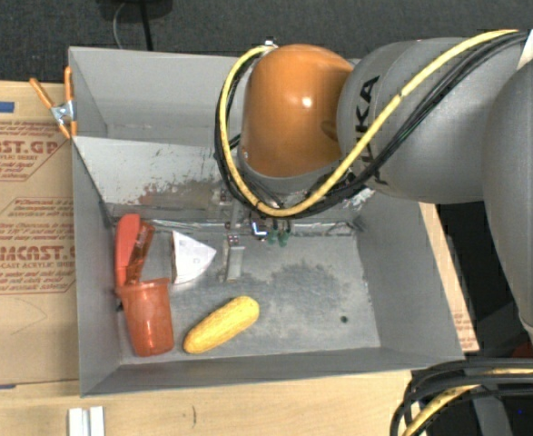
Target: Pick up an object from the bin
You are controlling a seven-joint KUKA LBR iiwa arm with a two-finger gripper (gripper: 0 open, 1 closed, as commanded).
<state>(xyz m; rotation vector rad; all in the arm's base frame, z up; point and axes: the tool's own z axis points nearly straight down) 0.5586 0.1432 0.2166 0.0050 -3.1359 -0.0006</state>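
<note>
Grey metal claw (235, 271) hangs low at frame centre beneath the arm's orange cover (293, 107); whether it is open or closed cannot be told. Just left lies a white wedge-shaped piece (192, 257), judged the likeliest pick, while a yellow corn cob (221, 325), orange cup (148, 318) and red tool (128, 246) crowd the bin's (157, 98) lower-left wall. The arm (429, 125) casing legibly reads "KA".

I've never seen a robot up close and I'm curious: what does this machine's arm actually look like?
The arm is built of thick, rounded silver-grey segments with black lettering on its side. Its wrist wears a glossy orange dome-shaped cover. Yellow and black cables run along it and loop round the cover. Beneath hangs a small grey metal gripper.
</note>
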